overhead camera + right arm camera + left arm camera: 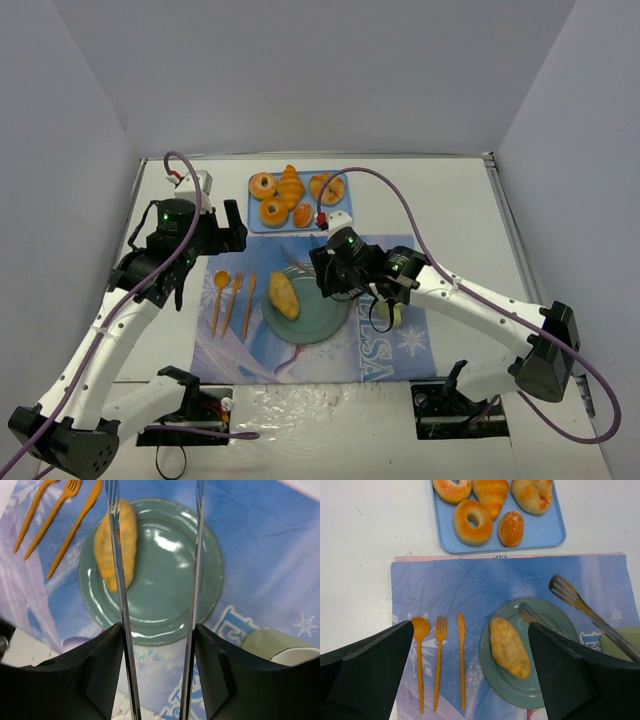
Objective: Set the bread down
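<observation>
Bread [284, 297]: 1, lay on left part of plate [325, 322] | Plate: 1, on placemat [445, 590] | Right gripper [157, 627]: clamped on 1 tongs [116, 580], arms apart above plate | Left gripper [470, 626]: fingers wide apart, empty | Tray [540, 532]: 1, held 5 pastries | Spoon [419, 650], fork [439, 655], knife [461, 655]: 1 each, beside plate

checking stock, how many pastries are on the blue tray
5: sugared ring back left, croissant back middle, twisted roll back right, plain ring front left, small round bun front middle. None look hidden.
</observation>
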You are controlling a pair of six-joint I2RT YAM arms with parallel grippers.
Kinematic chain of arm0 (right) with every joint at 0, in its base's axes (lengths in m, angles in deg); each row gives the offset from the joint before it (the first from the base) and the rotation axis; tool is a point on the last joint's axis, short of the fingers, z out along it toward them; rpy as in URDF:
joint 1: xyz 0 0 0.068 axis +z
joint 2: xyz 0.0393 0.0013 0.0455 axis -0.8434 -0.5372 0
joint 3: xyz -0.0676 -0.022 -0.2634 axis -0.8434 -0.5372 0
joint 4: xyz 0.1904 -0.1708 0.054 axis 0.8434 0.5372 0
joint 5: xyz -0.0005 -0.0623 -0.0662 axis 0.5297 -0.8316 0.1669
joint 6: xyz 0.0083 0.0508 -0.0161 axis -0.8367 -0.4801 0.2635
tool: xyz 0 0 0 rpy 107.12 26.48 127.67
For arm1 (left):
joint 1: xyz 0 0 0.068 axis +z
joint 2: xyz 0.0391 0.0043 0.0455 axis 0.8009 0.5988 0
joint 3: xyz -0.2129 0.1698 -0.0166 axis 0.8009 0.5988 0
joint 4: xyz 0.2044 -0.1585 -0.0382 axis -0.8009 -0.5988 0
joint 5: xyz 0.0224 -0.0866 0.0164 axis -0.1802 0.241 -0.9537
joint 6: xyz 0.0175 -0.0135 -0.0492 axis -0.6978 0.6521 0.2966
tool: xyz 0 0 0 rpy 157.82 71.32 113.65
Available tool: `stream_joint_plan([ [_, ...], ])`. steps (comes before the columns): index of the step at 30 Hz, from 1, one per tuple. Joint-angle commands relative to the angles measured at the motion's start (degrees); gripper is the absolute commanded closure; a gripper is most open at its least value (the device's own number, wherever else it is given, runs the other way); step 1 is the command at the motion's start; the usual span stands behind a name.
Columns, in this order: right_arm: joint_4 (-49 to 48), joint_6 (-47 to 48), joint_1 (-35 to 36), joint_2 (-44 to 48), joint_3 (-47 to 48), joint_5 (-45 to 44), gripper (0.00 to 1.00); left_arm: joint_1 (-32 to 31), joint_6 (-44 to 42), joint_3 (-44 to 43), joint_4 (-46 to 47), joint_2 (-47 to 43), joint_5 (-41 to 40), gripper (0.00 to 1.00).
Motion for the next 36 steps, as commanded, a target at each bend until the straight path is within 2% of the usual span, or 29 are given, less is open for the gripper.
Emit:
stream_joint_plan([
  [1,-3.2,1.5,-5.4,-0.9,2.7,-3.2,0.47,0.5,-0.3,-1.3,2.6,-0.4,-0.9,0.03],
  [9,-5.5,2.8,-19.1,-0.5,3.4,-1.3,0.46,0.5,-0.3,-1.3,2.7,-0.3,-0.7,0.03],
  [14,-6.7,3.8,-31.4,-1.9,4.3,1.0,0.46,0.5,-0.2,-1.3,2.7,-0.6,-0.5,0.03],
  [23,-10.5,4.2,-48.4,-9.9,6.3,2.3,0.46,0.6,-0.1,-1.3,2.9,-1.0,-0.1,0.03],
  [36,-13.1,3.3,-56.0,-26.5,14.8,2.6,0.47,0.6,-0.1,-1.3,2.9,-1.4,0.1,0.03],
])
